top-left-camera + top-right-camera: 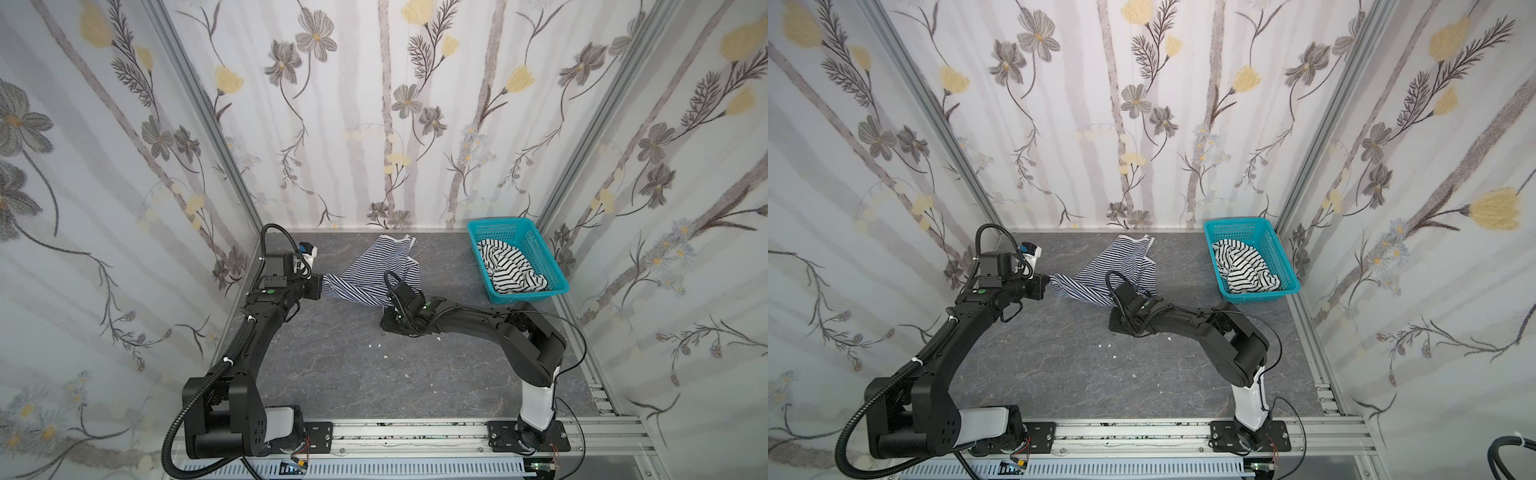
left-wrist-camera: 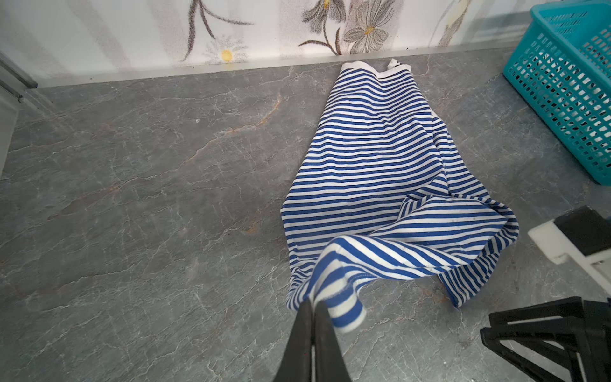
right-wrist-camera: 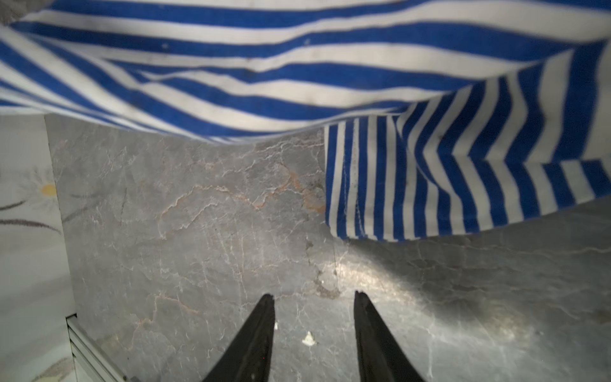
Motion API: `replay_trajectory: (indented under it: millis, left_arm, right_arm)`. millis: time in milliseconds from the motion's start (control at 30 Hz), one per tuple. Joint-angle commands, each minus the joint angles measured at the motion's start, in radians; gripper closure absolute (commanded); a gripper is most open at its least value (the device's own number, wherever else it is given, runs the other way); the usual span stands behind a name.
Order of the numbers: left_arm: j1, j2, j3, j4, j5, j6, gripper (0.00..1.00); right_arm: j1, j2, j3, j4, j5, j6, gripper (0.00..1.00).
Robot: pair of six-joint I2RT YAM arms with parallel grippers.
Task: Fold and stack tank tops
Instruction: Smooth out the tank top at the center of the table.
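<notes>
We'd barely begun: left gripper (image 2: 312, 306) clamped navy top (image 2: 373, 165) by corner, right gripper (image 3: 314, 294) stood open, empty; 2nd top (image 1: 511, 270) in basket (image 1: 498, 232), unfolded.

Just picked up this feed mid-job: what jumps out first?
The blue-striped top lies sprawled at the far middle of the table, one corner pinched in the shut left end effector. The right end effector sits open and empty just short of its near edge. A black-striped top lies crumpled in the teal basket at the far right corner.
</notes>
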Motion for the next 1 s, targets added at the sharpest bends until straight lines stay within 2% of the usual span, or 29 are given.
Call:
replay_trajectory:
  millis: [0,367,567,800,967]
  left_arm:
    - [0.001,-0.005,-0.005,0.046,0.008,-0.005,1.00]
    - [-0.001,0.015,-0.013,0.068,0.027,-0.017,1.00]
    - [-0.001,0.019,-0.010,0.070,0.024,-0.024,1.00]
    - [-0.001,0.009,-0.021,0.070,0.007,-0.011,1.00]
    - [-0.001,0.003,-0.034,0.071,0.005,-0.011,1.00]
  right_arm:
    - [0.009,0.038,0.045,0.015,0.032,0.095,0.58]
    - [0.016,0.094,0.155,-0.061,0.127,0.052,0.59]
    - [0.001,0.128,0.156,-0.103,0.146,0.015,0.60]
    - [-0.005,0.003,-0.064,-0.107,0.170,-0.024,0.60]
    - [-0.050,-0.093,-0.223,-0.119,0.193,-0.067,0.59]
